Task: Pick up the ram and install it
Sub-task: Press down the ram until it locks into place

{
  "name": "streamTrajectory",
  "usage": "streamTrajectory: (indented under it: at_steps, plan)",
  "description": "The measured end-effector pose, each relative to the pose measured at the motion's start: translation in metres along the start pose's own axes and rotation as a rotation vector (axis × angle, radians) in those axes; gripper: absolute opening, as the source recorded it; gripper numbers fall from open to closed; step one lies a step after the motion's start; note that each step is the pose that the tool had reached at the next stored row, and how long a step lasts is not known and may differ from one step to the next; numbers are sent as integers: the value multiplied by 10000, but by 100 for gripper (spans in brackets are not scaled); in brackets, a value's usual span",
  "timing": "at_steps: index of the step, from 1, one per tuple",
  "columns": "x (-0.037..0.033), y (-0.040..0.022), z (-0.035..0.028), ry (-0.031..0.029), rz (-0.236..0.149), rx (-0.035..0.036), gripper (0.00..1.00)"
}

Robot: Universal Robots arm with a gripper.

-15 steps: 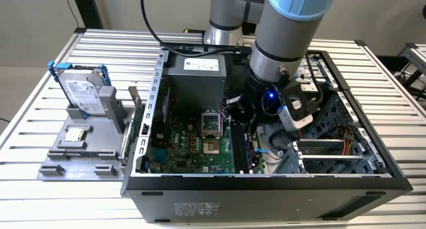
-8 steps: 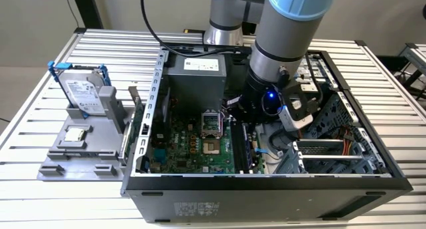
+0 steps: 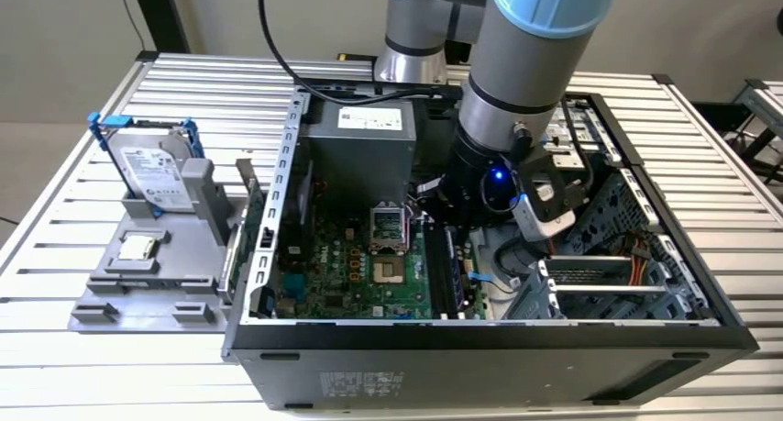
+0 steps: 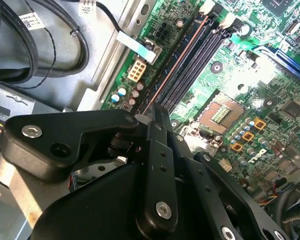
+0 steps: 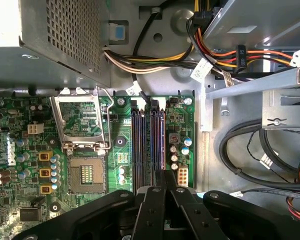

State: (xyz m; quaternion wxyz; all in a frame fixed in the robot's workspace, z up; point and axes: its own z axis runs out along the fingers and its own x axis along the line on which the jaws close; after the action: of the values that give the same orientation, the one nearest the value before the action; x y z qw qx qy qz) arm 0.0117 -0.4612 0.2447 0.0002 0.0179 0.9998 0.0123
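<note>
**A:** Start at the fingers [image 5: 152,200]. How do they stand?

**B:** Drawn together. In both wrist views the gripper [image 5: 164,176] is pinched on the thin upper edge of the ram [image 4: 177,62], with no gap visible beside the board.

**A:** And where is the ram?

**B:** Inside the computer case [image 3: 490,357], right of centre in the exterior view. It stands on edge over the memory slots [image 5: 142,150], on the side farthest from the CPU socket [image 5: 85,175]. I can't tell whether it is seated.

**A:** Which way does its long axis run?

**B:** Along the slots. In the exterior view that is nearly vertical in the frame, from the case's near wall toward the power supply [image 3: 361,150]. In the second wrist view it shows edge-on, a dark strip with a coppery line leading away from the fingertips.

**A:** And further out?

**B:** The green motherboard [image 3: 355,274] lies under it all. The arm [image 3: 526,63] comes down from the top of the frame.

**A:** Any writing?

**B:** There is a white label [image 3: 370,119] on the power supply and white tags [image 5: 200,67] on the cables. The hard drive [image 3: 153,169] also carries a printed sticker. It stands in a blue bracket at the exterior view's left, on a grey tray [image 3: 135,306] with the CPU chip [image 3: 135,247]. I can't make out the words on any of them.
</note>
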Motion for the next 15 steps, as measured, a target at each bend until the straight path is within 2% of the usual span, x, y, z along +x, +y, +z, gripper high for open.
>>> streamTrajectory:
  at_steps: [2,6,12,15]
  plan:
    - [0,0,0,0,-4,-1,0]
    - [0,0,0,8,-199,-77,0]
    - [0,-1,-1,33,-1031,-109,0]
    - [0,0,0,37,-1298,-258,0]
